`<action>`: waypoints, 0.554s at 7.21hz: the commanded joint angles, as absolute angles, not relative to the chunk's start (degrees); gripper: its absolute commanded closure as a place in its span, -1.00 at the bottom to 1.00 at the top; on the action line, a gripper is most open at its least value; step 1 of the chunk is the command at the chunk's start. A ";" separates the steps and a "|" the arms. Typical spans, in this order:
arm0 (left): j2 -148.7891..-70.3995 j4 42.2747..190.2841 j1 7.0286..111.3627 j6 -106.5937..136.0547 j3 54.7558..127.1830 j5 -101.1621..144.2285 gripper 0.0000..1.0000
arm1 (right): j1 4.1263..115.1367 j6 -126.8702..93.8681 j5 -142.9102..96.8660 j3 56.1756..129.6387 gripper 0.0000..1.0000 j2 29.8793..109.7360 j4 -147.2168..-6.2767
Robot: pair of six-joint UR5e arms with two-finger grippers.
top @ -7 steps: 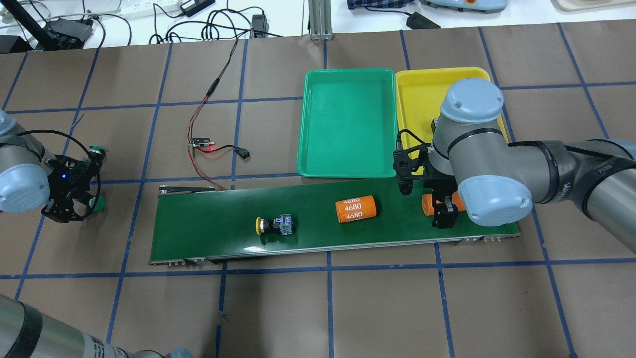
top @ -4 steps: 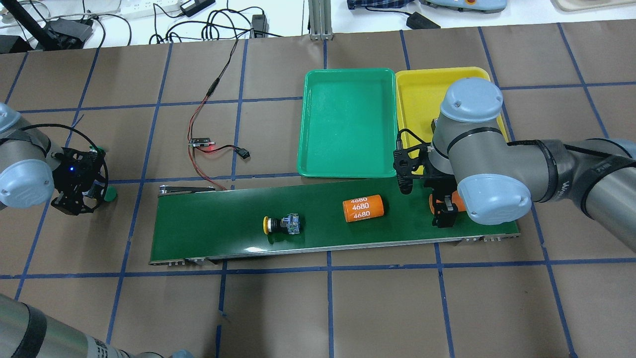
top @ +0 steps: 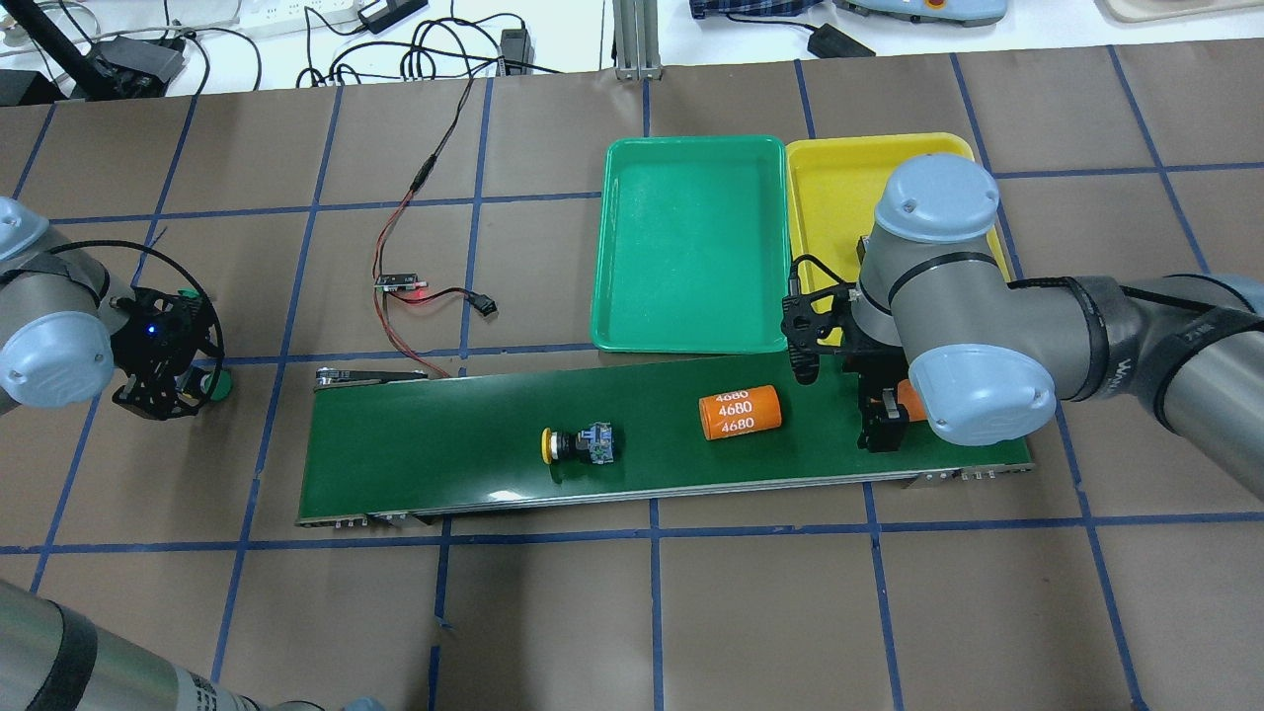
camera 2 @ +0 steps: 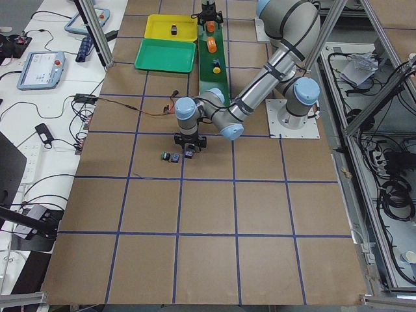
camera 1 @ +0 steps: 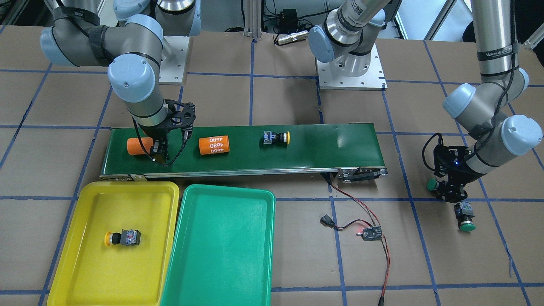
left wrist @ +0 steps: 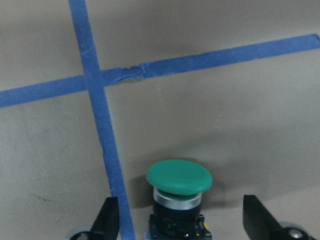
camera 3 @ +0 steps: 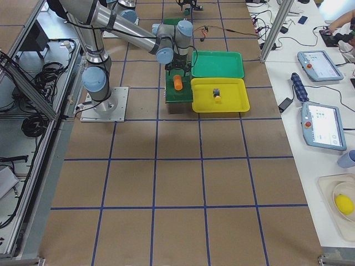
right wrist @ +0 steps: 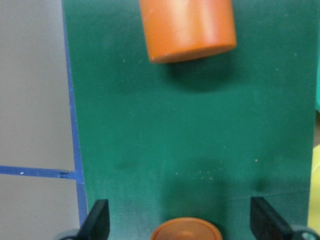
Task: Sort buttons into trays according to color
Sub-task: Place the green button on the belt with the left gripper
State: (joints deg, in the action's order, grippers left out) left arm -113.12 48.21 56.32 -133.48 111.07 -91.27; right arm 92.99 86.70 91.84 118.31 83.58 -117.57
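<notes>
Left wrist-mounted view: green button (left wrist: 178, 176) lies on its side past the conveyor belt (top: 444, 444) end, long axis crosswise to the open left tool (left wrist: 182, 220) straddling it.

The right arm (top: 997, 296) and left arm (camera 1: 488, 102) were silver-grey tubes with pale blue caps on rounded joints. Black bands with white lettering wrapped both. Thin black cables looped to the right tool (camera 1: 159, 155) and left tool (camera 1: 452, 193), both black skeletal frames; a small blue light glowed on the left one.
</notes>
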 commanded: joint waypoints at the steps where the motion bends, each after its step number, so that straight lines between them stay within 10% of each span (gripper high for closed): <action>1: -112.42 48.16 56.60 -132.63 111.01 -91.58 1.00 | 92.99 86.57 92.02 118.13 -1.00 83.50 -117.60; 4: -106.29 59.87 59.39 -125.31 111.09 -91.41 1.00 | 92.99 86.66 91.93 118.56 -1.00 84.02 -117.60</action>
